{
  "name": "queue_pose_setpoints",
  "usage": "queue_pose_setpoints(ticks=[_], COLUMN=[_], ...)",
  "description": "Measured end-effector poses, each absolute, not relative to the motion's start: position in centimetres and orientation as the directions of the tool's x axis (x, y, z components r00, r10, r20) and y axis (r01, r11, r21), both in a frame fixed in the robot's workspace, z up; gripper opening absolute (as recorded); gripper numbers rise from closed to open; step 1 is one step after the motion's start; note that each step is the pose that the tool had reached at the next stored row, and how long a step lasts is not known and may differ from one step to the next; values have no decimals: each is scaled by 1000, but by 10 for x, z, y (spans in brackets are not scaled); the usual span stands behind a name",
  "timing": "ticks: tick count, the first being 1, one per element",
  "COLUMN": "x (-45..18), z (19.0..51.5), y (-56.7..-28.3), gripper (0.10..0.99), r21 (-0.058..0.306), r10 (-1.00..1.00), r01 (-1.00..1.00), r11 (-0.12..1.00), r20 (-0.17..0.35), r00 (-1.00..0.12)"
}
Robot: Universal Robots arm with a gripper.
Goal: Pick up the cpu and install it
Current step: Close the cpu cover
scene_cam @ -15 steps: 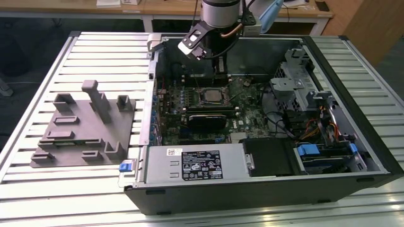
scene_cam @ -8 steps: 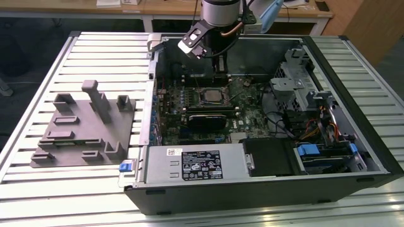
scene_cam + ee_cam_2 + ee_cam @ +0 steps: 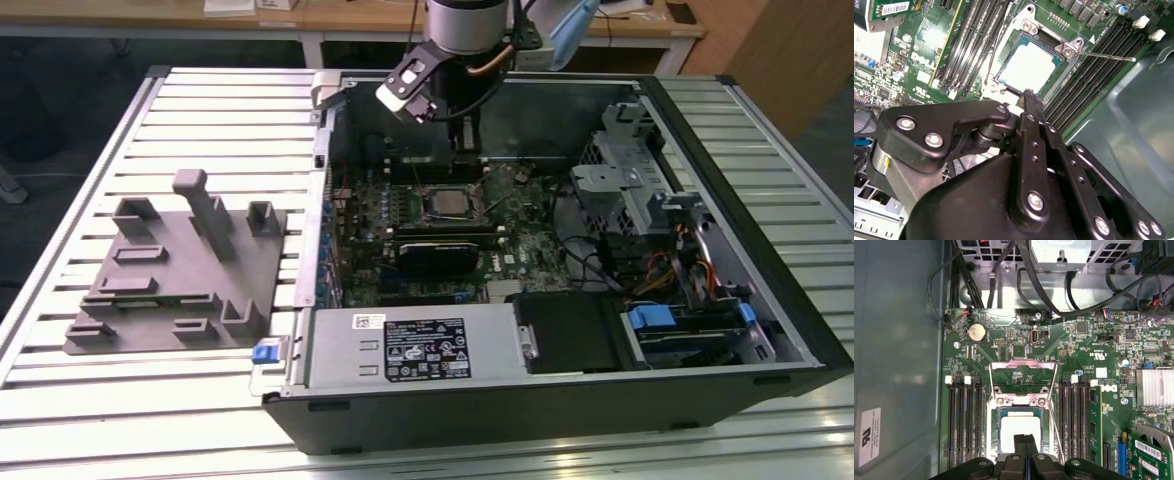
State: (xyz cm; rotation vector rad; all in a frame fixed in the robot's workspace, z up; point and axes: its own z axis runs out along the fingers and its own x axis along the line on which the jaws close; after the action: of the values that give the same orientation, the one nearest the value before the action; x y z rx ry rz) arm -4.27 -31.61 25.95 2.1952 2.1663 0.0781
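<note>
The cpu [image 3: 1019, 431], a pale silvery square, lies flat in the motherboard socket [image 3: 445, 203] inside the open computer case. The second wrist view shows the cpu [image 3: 1032, 66] just beyond my fingertips. The socket's metal load plate [image 3: 1023, 372] is flipped open and its thin lever [image 3: 1104, 56] sticks out sideways. My gripper [image 3: 1025, 441] hangs above the cpu with its two black fingers pressed together and nothing between them. From outside, the gripper [image 3: 462, 135] hovers over the back part of the board.
A grey fixture block [image 3: 174, 270] stands on the slatted table at the exterior view's left. Inside the case are the power supply [image 3: 414, 345], a drive cage [image 3: 627, 150], memory slots [image 3: 966, 425] flanking the socket, a finned heatsink [image 3: 1154, 387] and black cables [image 3: 1054, 295].
</note>
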Motion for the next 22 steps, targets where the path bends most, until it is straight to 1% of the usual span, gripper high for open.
queue_pose_setpoints(ticks=[12,22], x=[-43,-43], z=[271,273], y=[-316,-316], gripper=[106,106], r21=[76,76], r10=[1000,1000], r01=[997,997], r11=[-13,-13], r20=[-3,-3], r00=[13,13])
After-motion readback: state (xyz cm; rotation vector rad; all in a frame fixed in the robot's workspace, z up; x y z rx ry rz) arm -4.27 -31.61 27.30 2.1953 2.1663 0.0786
